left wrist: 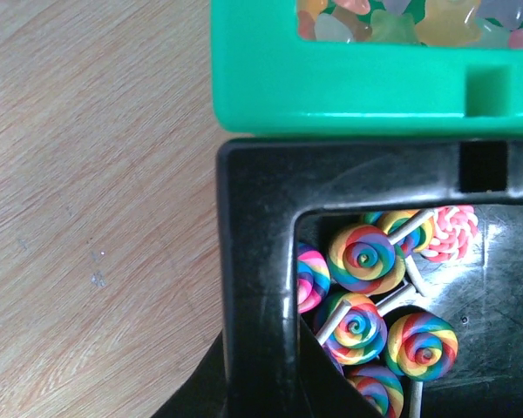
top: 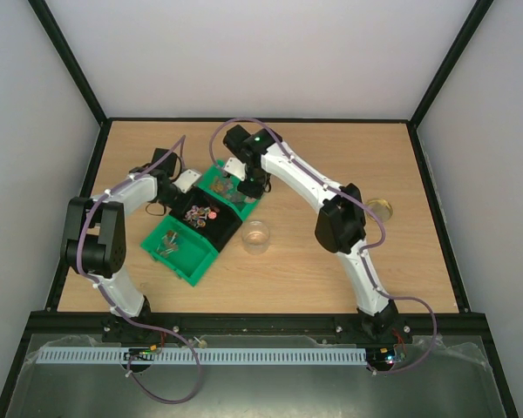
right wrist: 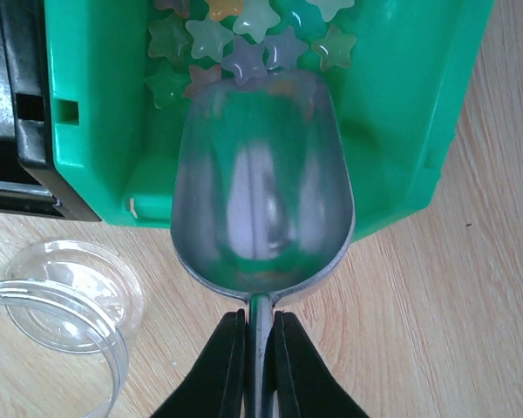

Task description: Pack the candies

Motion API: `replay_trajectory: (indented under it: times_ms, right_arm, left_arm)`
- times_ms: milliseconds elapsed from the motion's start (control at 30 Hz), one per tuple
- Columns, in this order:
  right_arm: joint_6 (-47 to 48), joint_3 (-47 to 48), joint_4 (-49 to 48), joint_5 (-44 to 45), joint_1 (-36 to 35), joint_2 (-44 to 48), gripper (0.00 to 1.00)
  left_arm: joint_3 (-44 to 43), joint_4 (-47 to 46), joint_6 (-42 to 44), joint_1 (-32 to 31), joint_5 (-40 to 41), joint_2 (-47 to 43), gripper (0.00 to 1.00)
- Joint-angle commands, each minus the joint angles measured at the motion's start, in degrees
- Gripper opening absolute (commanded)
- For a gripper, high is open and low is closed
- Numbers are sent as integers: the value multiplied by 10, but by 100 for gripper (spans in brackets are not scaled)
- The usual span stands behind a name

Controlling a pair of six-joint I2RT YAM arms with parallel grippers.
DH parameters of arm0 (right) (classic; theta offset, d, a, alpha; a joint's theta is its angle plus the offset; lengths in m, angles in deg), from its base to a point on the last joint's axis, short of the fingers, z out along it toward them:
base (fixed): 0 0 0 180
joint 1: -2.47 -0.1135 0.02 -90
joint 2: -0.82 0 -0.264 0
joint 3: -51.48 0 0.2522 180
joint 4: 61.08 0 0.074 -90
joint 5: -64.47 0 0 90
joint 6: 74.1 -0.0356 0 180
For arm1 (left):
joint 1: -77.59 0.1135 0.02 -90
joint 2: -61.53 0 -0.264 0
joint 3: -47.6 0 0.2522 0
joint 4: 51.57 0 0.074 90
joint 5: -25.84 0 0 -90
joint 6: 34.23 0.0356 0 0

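Observation:
Star-shaped translucent candies (right wrist: 211, 37) in mixed pale colours lie in the far green bin (right wrist: 401, 113), also in the left wrist view (left wrist: 392, 24). My right gripper (right wrist: 260, 318) is shut on the handle of the silver metal scoop (right wrist: 261, 183). The scoop is empty, its tip touching the stars. In the top view this gripper (top: 247, 187) hangs over that bin. My left gripper (left wrist: 263, 353) is shut on the wall of the black bin (left wrist: 253, 218), which holds rainbow swirl lollipops (left wrist: 362, 257). Small wrapped sweets (top: 170, 244) lie in the near green bin (top: 192, 268).
The three bins stand in a diagonal row left of centre. A small clear round jar (top: 256, 237) stands open just right of them, also in the right wrist view (right wrist: 61, 305). Another clear round piece (top: 379, 209) lies near the right arm's elbow.

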Motion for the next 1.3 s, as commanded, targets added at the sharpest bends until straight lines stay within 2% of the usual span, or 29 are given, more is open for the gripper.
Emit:
replay_trajectory:
  times_ms: [0,200,600,800,1067,1267]
  right_arm:
    - [-6,21,61,4,-5,-37,1]
    - [-26,-10,16,-30,-5,-34,1]
    - [-75,-209,-194,-55,8,26,1]
    - [-89,-204,-213,-82,8,22,1]
    - [-87,-243,-249,-87,12,4,1]
    - [-101,-330,-364,-121,14,33,1]
  left_arm:
    - [3,-20,-11,-6,-14,-11,2]
    - [6,-21,-5,-8,-27,-8,2]
    - [-4,-14,12,-9,-42,10,2]
    - [-4,-13,15,-8,-44,11,2]
    - [-7,-12,20,-9,-47,13,2]
    - [-6,-10,36,-11,-62,14,2]
